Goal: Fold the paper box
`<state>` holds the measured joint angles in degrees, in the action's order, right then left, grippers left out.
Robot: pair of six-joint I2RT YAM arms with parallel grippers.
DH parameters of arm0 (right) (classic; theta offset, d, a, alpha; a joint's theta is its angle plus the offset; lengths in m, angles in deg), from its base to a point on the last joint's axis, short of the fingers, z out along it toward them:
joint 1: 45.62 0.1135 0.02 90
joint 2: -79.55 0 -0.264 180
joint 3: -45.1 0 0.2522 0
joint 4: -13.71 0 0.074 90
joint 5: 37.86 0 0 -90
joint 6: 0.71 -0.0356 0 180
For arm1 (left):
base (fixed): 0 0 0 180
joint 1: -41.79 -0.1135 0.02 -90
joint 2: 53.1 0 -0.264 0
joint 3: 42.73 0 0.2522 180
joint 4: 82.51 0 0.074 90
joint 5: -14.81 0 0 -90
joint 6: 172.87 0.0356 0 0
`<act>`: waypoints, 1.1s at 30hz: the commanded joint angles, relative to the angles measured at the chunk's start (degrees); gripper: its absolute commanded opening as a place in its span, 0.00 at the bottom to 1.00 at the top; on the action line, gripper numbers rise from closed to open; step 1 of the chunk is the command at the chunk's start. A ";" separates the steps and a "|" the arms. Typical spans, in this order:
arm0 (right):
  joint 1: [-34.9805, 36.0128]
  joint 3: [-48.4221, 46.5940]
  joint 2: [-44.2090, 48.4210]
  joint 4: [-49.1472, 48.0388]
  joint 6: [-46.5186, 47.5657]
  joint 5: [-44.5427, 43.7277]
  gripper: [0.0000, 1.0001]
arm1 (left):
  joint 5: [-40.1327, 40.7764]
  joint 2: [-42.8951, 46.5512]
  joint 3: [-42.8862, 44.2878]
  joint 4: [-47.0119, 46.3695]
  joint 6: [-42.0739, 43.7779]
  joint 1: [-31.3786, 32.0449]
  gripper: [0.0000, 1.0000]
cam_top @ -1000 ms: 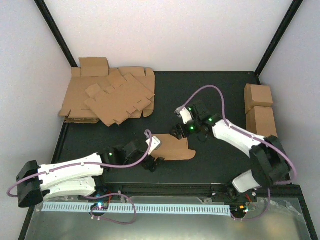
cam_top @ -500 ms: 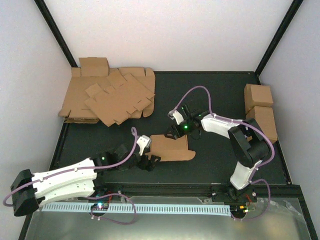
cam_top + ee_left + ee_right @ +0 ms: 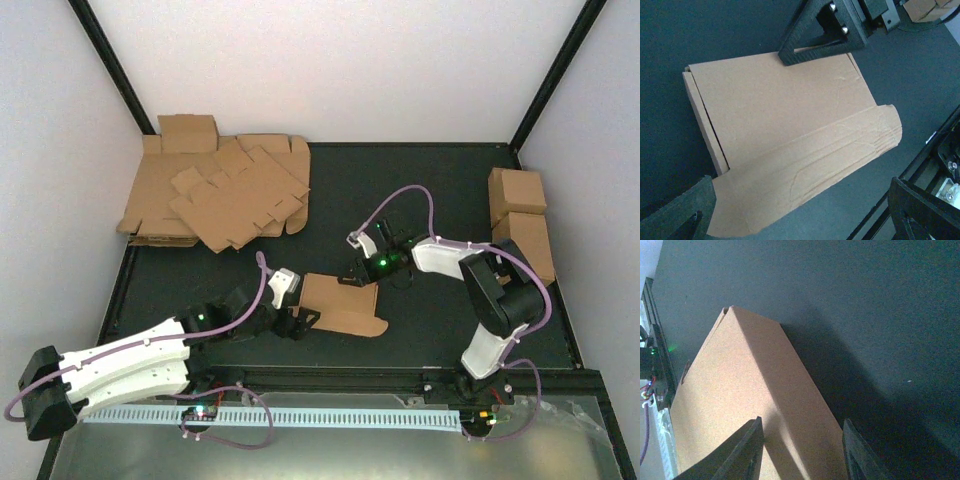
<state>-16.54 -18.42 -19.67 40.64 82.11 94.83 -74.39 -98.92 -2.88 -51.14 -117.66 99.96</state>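
Note:
The paper box (image 3: 340,303) is a brown cardboard piece lying mid-table, with one flap sticking out along its near side. In the left wrist view the paper box (image 3: 780,115) shows a flat face and a curved creased flap nearest me. My left gripper (image 3: 300,322) stands wide open at the box's left end, and the flap lies between the fingers of this left gripper (image 3: 800,217) without touching them. My right gripper (image 3: 360,272) is at the far edge. There the right gripper (image 3: 802,450) has its fingers half-narrowed on either side of the shaded panel of the box (image 3: 740,390).
A heap of flat cardboard sheets (image 3: 225,195) lies at the back left. Two cardboard cuboids (image 3: 520,215) stand against the right wall. The table's front rail (image 3: 330,378) runs just behind the arm bases.
My right gripper came down onto the box's far edge and its fingers narrowed. The box shifted and turned a little but kept its shape. My left arm drew back a little, still open.

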 commanded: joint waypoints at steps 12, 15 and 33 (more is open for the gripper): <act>-3.87 -2.56 -5.76 -1.08 -0.34 -0.07 0.45 | -11.55 -5.75 3.86 -0.84 2.69 -0.25 0.96; -5.21 -2.95 -6.99 -1.48 -0.70 0.74 0.41 | -13.71 -8.81 4.80 -1.32 1.95 -0.25 0.95; -6.89 -3.85 -8.05 -2.70 -0.90 4.68 0.40 | -10.43 -16.55 -3.27 -26.76 -0.89 -0.38 0.59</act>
<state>-23.47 -21.87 -27.38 38.17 81.27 98.64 -85.82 -110.24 -5.59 -68.60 -118.60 99.92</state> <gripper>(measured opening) 0.394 0.657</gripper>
